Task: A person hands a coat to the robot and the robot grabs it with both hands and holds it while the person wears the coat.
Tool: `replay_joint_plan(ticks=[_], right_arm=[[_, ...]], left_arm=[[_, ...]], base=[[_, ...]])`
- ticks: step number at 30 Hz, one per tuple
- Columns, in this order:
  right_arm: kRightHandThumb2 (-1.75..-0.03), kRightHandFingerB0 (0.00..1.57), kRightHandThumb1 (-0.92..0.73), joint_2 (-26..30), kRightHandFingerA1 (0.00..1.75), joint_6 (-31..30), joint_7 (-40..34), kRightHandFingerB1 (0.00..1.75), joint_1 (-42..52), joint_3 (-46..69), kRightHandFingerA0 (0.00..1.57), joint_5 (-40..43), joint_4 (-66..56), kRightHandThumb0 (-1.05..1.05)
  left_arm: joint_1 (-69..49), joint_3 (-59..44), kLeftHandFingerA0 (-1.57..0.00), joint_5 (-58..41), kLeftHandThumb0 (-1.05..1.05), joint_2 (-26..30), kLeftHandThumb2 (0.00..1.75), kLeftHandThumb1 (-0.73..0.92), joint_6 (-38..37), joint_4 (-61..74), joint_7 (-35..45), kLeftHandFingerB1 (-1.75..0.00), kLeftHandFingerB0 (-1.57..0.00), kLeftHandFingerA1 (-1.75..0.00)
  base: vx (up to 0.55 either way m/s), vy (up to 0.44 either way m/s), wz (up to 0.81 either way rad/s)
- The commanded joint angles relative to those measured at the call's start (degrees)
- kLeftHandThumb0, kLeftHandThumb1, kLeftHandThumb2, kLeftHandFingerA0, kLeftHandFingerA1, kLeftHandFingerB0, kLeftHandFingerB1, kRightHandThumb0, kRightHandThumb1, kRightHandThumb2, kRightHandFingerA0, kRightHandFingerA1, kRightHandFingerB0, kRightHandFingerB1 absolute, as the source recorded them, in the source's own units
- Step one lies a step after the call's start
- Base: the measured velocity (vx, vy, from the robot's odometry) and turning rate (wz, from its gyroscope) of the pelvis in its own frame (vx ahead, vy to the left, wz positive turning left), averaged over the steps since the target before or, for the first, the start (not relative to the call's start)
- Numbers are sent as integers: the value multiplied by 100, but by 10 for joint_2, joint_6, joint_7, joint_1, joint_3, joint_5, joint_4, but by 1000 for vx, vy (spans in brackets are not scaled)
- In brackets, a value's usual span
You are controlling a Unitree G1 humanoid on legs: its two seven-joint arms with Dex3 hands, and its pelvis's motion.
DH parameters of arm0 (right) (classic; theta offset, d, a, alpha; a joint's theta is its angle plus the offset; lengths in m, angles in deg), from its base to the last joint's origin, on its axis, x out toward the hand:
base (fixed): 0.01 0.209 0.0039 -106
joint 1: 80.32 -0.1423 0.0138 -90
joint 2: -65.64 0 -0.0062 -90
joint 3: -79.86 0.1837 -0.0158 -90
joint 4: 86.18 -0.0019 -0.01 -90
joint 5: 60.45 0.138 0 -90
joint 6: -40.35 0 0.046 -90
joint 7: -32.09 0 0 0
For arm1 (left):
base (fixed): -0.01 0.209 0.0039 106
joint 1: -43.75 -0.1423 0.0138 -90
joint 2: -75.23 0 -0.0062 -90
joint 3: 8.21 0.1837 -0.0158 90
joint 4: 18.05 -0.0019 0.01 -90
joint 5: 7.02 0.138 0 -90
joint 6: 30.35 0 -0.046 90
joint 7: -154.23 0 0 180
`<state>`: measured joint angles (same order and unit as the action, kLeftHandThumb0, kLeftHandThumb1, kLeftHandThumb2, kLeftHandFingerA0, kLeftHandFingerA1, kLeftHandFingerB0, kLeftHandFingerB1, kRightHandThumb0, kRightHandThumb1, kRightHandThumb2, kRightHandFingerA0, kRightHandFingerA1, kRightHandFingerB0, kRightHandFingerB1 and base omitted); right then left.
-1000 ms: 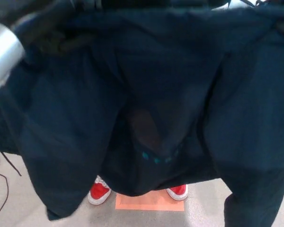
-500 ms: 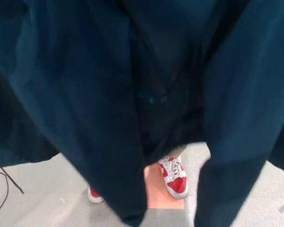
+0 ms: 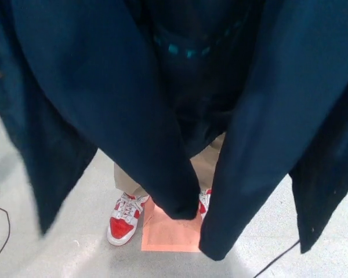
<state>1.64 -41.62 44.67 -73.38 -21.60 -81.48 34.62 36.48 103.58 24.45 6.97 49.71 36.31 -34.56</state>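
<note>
One large dark navy cloth coat (image 3: 104, 87) hangs across most of the view, sleeves dangling. Below it show a person's beige trouser legs (image 3: 206, 165), red-and-white sneakers (image 3: 123, 220) and an orange floor square (image 3: 171, 234). Neither robot hand shows, so finger state cannot be told.

1. Down below there's a smooth, pale grey speckled floor (image 3: 75, 243), the hard poured kind of a lab or test room, not a home.
2. An orange rectangular marker patch (image 3: 171, 234) is stuck flat on it.
3. A thin black cable (image 3: 0, 237) trails loose at the left edge.
</note>
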Motion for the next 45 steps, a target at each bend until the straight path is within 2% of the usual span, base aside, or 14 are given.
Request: replay_joint_plan(ticks=[1,24,25,26,28,29,30,34,35,37,38,41,42,45], right_arm=[[-69,74,-83,76,175,67,-198,160,-262,28,96,-88,173,-42],[-65,75,-84,83,175,133,-222,169,-423,-70,99,-148,344,-36],[-66,83,-84,83,175,135,-222,164,-425,-72,103,-149,348,-36],[-66,83,-84,83,175,136,-221,164,-426,-74,103,-150,352,-36],[-66,84,-84,84,175,138,-223,163,-428,-77,104,-151,359,-36],[-66,86,-84,85,174,139,-223,159,-431,-79,103,-153,361,-36],[-67,87,-84,86,173,141,-224,157,-436,-83,105,-157,366,-36],[-66,80,-85,83,175,133,-222,162,-452,-90,101,-164,380,-38],[-66,80,-84,83,175,130,-222,158,-459,-92,101,-166,384,-38],[-70,82,-82,82,175,130,-223,152,-471,-95,98,-170,392,-37],[-70,79,-83,82,175,130,-225,158,-477,-96,97,-172,396,-37],[-67,75,-84,82,175,132,-233,164,-484,-99,100,-178,402,-35],[-67,74,-84,82,175,132,-235,167,-486,-101,101,-181,404,-35],[-66,76,-84,80,175,133,-233,166,-488,-99,102,-182,408,-35]], left_arm=[[244,-4,-91,120,-41,71,65,83,-65,-194,-283,-170,-65,-175],[400,75,-89,146,-34,57,61,73,-86,-339,-295,-162,-60,-175],[401,78,-122,146,-45,58,85,54,-88,-342,-295,-127,-85,-149],[402,80,-122,147,-45,58,85,54,-89,-344,-295,-127,-85,-149],[405,82,-122,148,-44,56,85,54,-95,-351,-296,-128,-84,-149],[407,83,-91,148,-34,55,61,70,-92,-353,-294,-159,-63,-175],[412,85,-123,149,-45,54,83,52,-88,-357,-289,-126,-82,-150],[423,88,-124,153,-45,53,84,52,-91,-369,-290,-127,-86,-150],[429,88,-90,155,-35,53,61,70,-89,-372,-290,-158,-66,-175],[438,90,-90,159,-36,51,62,70,-84,-379,-291,-157,-67,-175],[443,93,-121,164,-45,52,86,54,-84,-381,-298,-126,-86,-147],[449,95,-121,171,-45,52,87,56,-86,-385,-311,-128,-87,-147],[452,93,-91,170,-35,50,62,75,-84,-387,-310,-164,-65,-175],[456,93,-90,173,-36,49,62,75,-82,-390,-306,-166,-63,-175]], base=[[0,0,0],[0,0,0],[0,0,0],[0,0,0],[0,0,0],[0,0,0],[0,0,0],[0,0,0],[0,0,0],[0,0,0],[0,0,0],[0,0,0],[0,0,0],[0,0,0]])
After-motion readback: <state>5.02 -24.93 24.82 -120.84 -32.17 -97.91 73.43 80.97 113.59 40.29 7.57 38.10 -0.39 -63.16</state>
